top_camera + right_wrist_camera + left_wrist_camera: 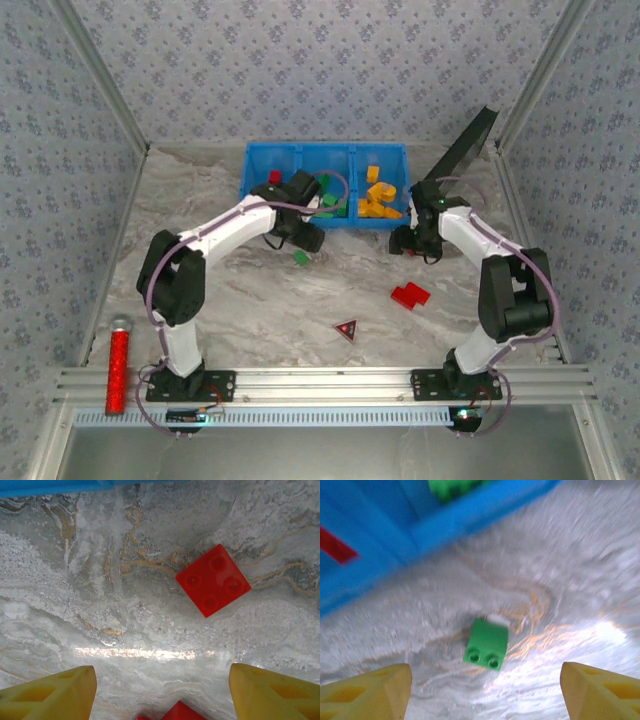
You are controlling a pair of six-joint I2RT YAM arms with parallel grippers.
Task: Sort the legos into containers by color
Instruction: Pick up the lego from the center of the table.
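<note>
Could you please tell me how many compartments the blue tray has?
3, side by side in the bright blue rectangular plastic tray: left holds a small red plastic brick, middle green bricks, right yellow-orange bricks. None seems hidden.

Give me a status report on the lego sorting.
Left gripper open, over green brick on table. Right gripper open, over red brick. Nothing blocking either.

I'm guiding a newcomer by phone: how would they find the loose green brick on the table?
Start at the blue tray at the far side of the table. Just before its near wall lies one small green brick. The other green pieces sit inside the tray, and the loose bricks to its right are red.
</note>
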